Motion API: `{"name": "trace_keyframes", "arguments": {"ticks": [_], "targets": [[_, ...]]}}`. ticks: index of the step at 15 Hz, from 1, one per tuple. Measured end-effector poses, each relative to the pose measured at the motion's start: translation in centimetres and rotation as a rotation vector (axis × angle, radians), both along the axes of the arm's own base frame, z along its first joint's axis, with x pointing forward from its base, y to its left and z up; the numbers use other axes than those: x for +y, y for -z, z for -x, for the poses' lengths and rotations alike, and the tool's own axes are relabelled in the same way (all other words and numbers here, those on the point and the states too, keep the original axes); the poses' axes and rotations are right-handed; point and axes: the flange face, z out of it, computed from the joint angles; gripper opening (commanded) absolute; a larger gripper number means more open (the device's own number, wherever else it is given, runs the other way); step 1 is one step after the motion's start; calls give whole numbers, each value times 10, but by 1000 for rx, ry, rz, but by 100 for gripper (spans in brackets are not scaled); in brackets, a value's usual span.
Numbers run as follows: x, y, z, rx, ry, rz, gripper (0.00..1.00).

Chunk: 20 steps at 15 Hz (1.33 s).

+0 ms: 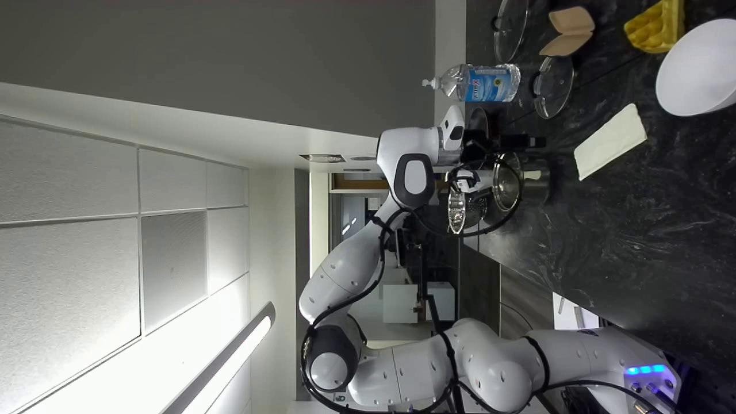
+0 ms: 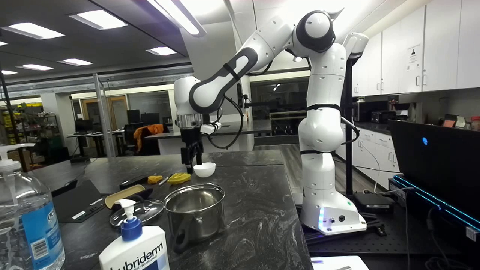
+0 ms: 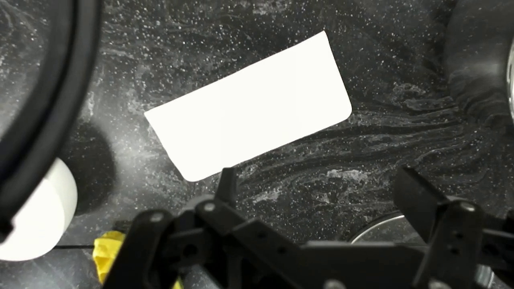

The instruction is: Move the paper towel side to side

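The paper towel is a flat, folded white rectangle (image 3: 249, 108) lying on the dark countertop in the wrist view. It also shows in an exterior view (image 1: 610, 142); I cannot make it out in the remaining exterior view. My gripper (image 3: 317, 176) is open, its two black fingers wide apart with countertop and part of a glass lid showing between them. In the wrist view the left fingertip overlaps the towel's lower edge, and the towel lies mostly above and left of the jaws. The gripper points down in both exterior views (image 1: 537, 142) (image 2: 194, 167), seemingly above the counter and apart from the towel.
A metal pot (image 2: 197, 213) stands on the counter, with a white bowl (image 1: 696, 69) and a yellow tray-like object (image 1: 655, 29) on the towel's opposite side. Glass lids (image 1: 555, 86), a tan case (image 1: 569, 31), a clear bottle (image 1: 491, 83) and a lotion bottle (image 2: 138, 247) are around.
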Motion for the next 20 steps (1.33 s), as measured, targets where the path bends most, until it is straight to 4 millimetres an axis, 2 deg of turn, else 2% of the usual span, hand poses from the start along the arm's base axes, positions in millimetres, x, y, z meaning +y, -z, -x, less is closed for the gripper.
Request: {"name": "trace_keyframes", "arguments": {"ticks": [6, 12, 20], "targets": [[-5, 14, 4, 28, 64, -1, 100], [-13, 38, 21, 73, 101, -2, 100], [-1, 72, 47, 49, 62, -1, 100]]}}
